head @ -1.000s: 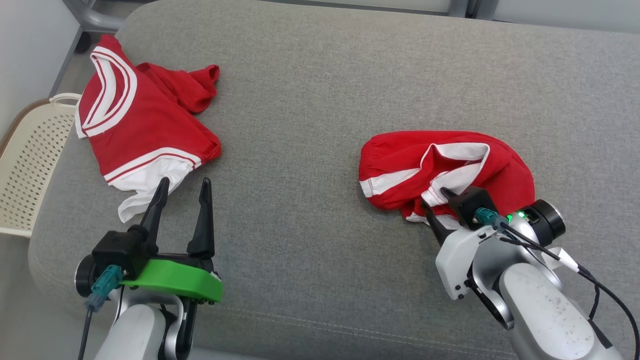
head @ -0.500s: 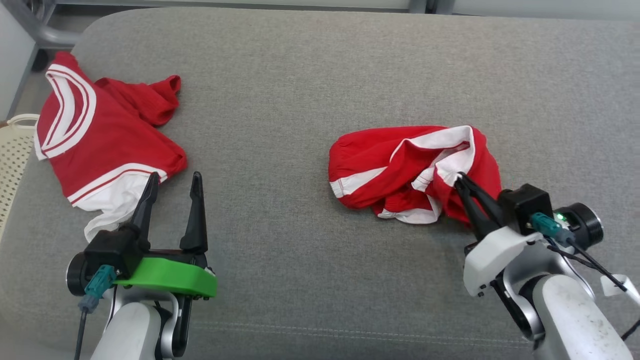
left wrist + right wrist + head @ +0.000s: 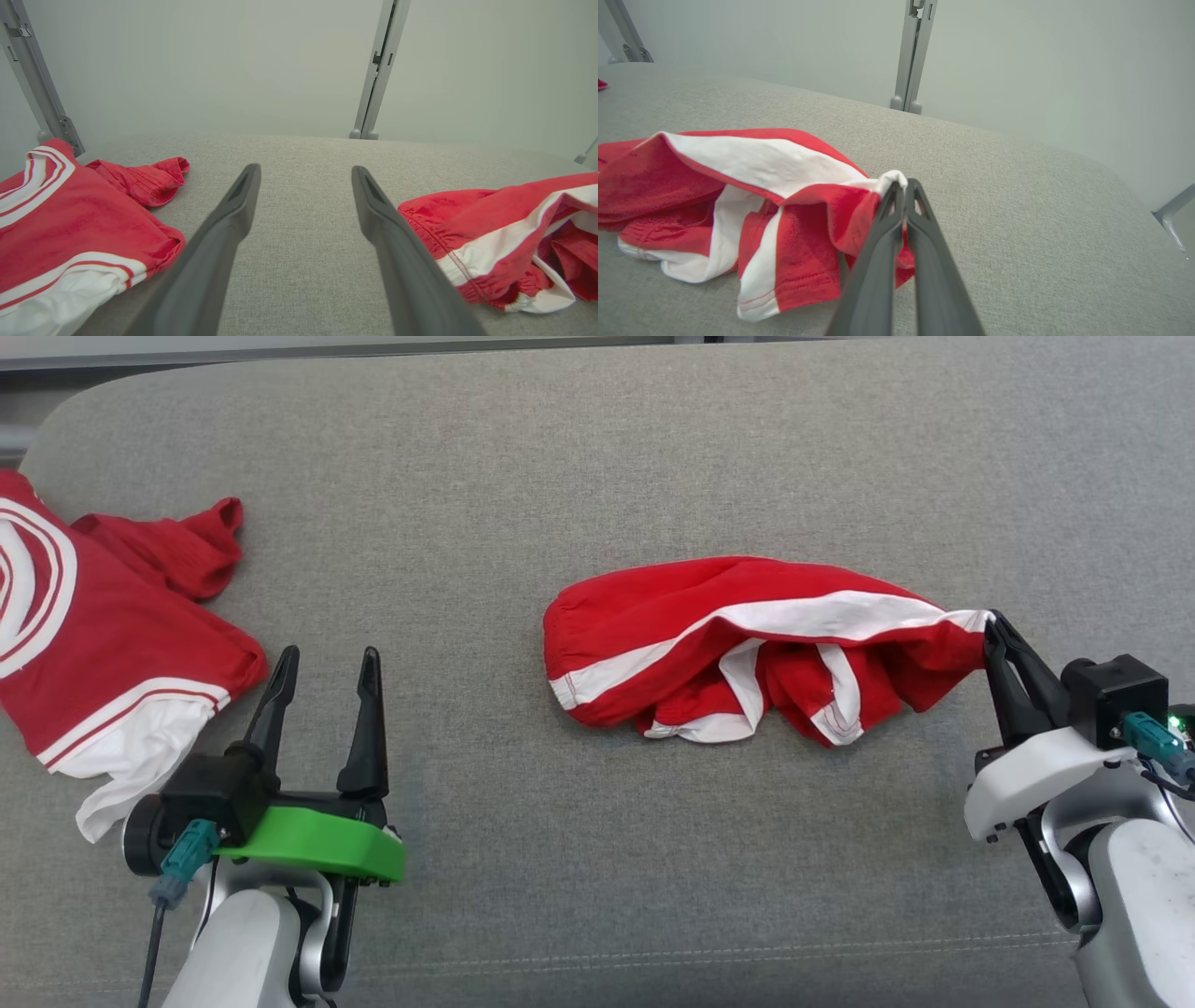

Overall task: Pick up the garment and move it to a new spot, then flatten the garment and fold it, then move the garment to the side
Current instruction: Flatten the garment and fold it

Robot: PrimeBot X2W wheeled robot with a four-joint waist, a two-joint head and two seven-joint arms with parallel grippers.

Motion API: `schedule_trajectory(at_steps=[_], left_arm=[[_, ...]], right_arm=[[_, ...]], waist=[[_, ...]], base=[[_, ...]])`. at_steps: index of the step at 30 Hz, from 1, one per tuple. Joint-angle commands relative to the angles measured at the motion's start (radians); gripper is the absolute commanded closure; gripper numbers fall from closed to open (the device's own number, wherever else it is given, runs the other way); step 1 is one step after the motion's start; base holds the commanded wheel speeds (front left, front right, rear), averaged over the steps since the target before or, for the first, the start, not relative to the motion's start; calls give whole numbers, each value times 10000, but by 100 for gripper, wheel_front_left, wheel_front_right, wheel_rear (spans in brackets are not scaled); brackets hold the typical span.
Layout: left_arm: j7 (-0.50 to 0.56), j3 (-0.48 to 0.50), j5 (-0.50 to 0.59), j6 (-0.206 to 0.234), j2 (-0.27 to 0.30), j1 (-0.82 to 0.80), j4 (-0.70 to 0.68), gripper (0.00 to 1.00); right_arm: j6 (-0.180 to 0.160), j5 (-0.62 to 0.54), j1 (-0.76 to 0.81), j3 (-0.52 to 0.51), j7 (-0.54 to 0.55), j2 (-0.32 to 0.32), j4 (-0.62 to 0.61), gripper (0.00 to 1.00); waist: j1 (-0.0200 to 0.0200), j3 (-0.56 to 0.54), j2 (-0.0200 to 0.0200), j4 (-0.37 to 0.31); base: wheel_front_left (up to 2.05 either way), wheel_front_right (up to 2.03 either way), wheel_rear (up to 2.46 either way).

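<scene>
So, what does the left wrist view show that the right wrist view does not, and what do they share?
Left wrist view adds: the open, empty left pincer, and the striped collar and white hem of the shirt beside it. Right wrist view adds: the right pincer shut on a corner of the shorts. Both share: the red-and-white shorts, the grey cushion, and the pale wall with a metal post.

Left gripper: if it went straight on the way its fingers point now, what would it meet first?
Probably nothing: the left gripper points over bare grey cushion between red shirt and red shorts; height is unclear.
</scene>
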Motion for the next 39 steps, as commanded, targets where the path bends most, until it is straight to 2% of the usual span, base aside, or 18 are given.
schedule_trajectory(at_steps=[1, 8, 9, 10, 11, 12, 18, 29, 39], left_arm=[[-22, 16, 69, -24, 39, -165, 12, 0], [-22, -43, 45, -57, 70, -216, 98, 0], [-22, -51, 37, -49, 81, -223, 104, 0], [-24, -59, 31, -53, 85, -222, 109, 0], [-22, -65, 25, -52, 92, -211, 118, 0], [-22, -65, 25, -43, 100, -199, 125, 0], [-11, -39, 28, 63, 150, 74, 93, 0], [162, 124, 118, 552, 459, 710, -215, 0], [543, 48, 223, 964, 732, 1695, -797, 0]], right_arm=[[-15, -5, -160, -40, -191, -7, 153, 100], [-17, 271, -667, 279, -960, 89, 2027, 100], [-17, 338, -714, 321, -1035, 145, 2244, 96], [-17, 401, -762, 331, -1162, 190, 2423, 54], [-17, 500, -764, 310, -1237, 245, 2610, 2], [-17, 567, -746, 286, -1333, 300, 2749, 0], [-15, 800, -389, 20, -1789, 592, 3014, 0], [-15, 1275, 841, -486, -1587, 1462, 1445, 0], [-15, 1415, 1780, -709, -923, 1854, 518, 0]], waist=[[0, 19, 0, -52], [0, 60, 0, -134], [0, 65, 0, -139], [0, 66, 0, -139], [0, 58, 0, -139], [0, 44, 0, -146], [0, -184, 0, -253], [0, -953, 0, -620], [0, -1678, 0, -830]], base=[[0, 0, 0], [0, 0, 0], [0, 0, 0], [0, 0, 0], [0, 0, 0], [0, 0, 0], [0, 0, 0], [0, 0, 0], [0, 0, 0]])
